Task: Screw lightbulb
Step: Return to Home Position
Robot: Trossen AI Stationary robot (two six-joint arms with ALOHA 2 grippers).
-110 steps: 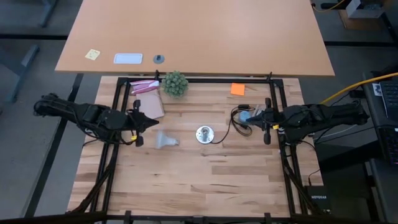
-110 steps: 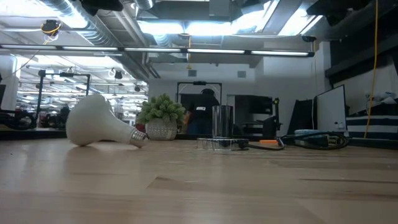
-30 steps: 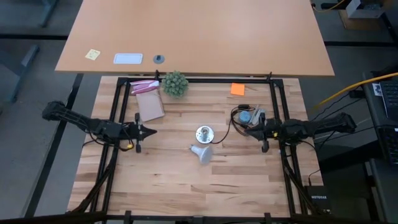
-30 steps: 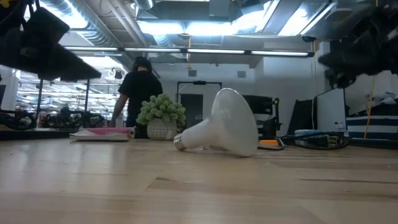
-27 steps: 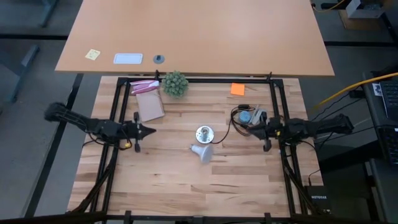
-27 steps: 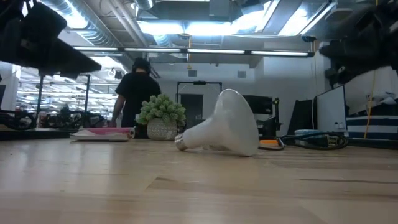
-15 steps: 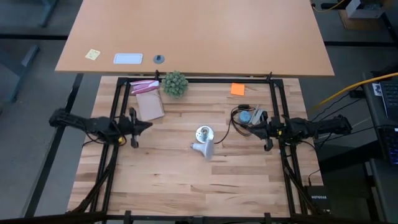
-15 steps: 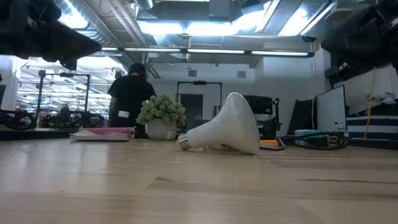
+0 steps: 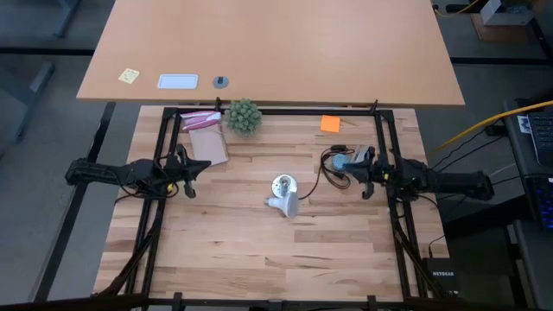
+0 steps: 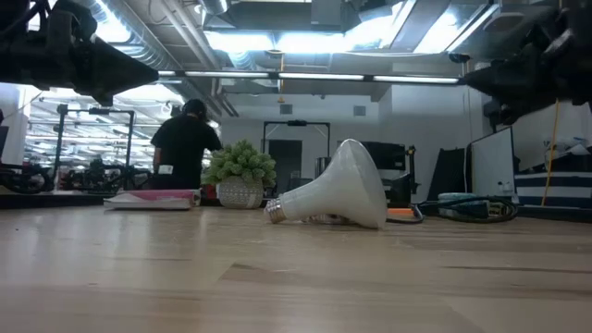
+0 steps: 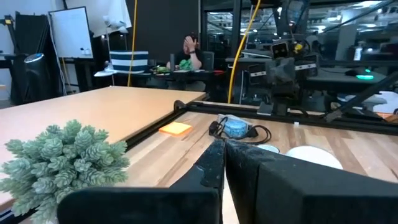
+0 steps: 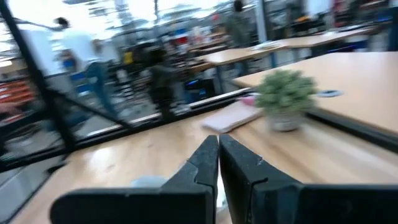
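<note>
The lightbulb (image 9: pixel 285 205) is a frosted white flared bulb. It lies on its side on the wooden table, just on the near side of the round socket disc (image 9: pixel 282 184). In the low view the lightbulb (image 10: pixel 335 197) rests on its wide rim and its metal screw end (image 10: pixel 275 212). My left gripper (image 9: pixel 206 166) hovers shut over the table's left part, pointing level toward the bulb, well short of it. My right gripper (image 9: pixel 345 169) hovers shut over the right part, pointing level toward the left. Both wrist views show shut fingertips, the left gripper (image 11: pixel 222 148) and the right gripper (image 12: pixel 218 147), with nothing between them.
A spiky green ball plant (image 9: pixel 243 116) stands at the far edge, with a pink book (image 9: pixel 206 138) beside it. An orange note (image 9: pixel 330 123) and a blue item with black cord (image 9: pixel 339 161) lie at the far right. A person (image 10: pixel 185 148) walks behind the table.
My left gripper has lowered and swung toward the table's far edge, staying shut. My right arm has swung too, its shut gripper lowering. The lightbulb has rolled a little toward the socket disc and still lies on its side.
</note>
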